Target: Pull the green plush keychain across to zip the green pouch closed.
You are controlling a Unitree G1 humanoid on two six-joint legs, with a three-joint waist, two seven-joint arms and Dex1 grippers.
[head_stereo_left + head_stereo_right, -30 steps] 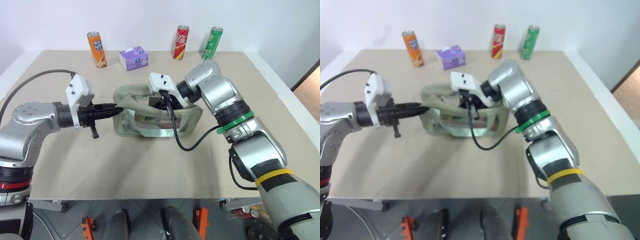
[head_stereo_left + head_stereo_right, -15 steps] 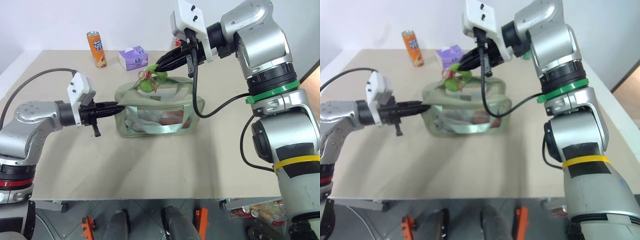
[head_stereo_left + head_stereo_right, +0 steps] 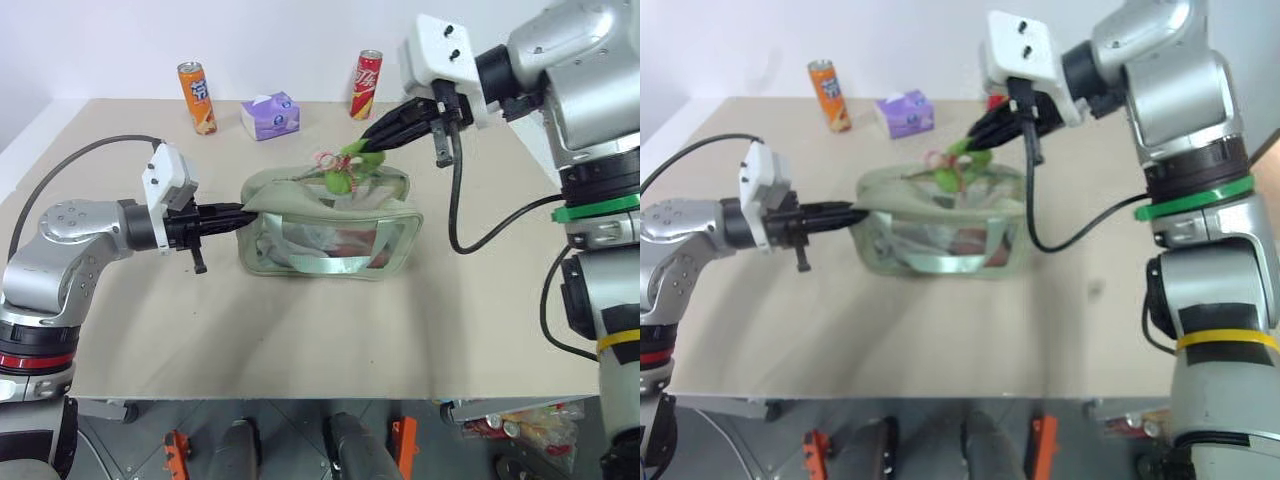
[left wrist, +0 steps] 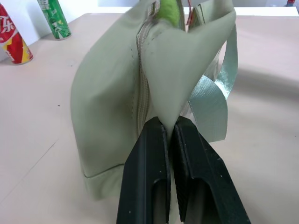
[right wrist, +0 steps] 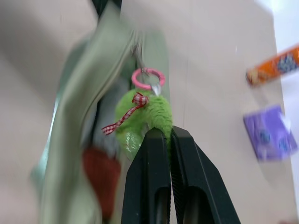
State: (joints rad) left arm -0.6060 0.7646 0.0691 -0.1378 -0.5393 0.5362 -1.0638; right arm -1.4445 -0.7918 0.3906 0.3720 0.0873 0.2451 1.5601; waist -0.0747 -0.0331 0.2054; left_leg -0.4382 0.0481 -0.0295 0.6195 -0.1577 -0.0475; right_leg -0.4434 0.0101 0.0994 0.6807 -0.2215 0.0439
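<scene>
Green plush keychain (image 3: 343, 172) sits over the green pouch (image 3: 330, 226) mid-table, pinched by right gripper (image 3: 372, 141), left gripper (image 3: 240, 214) clamping pouch's left end: upward pull risks fuzz slipping or pouch lifting.

I'm seeing the sage pouch (image 3: 330, 235) standing mid-table, its end corner pulled taut, the lime plush keychain (image 3: 340, 177) dangling above its zipper.
</scene>
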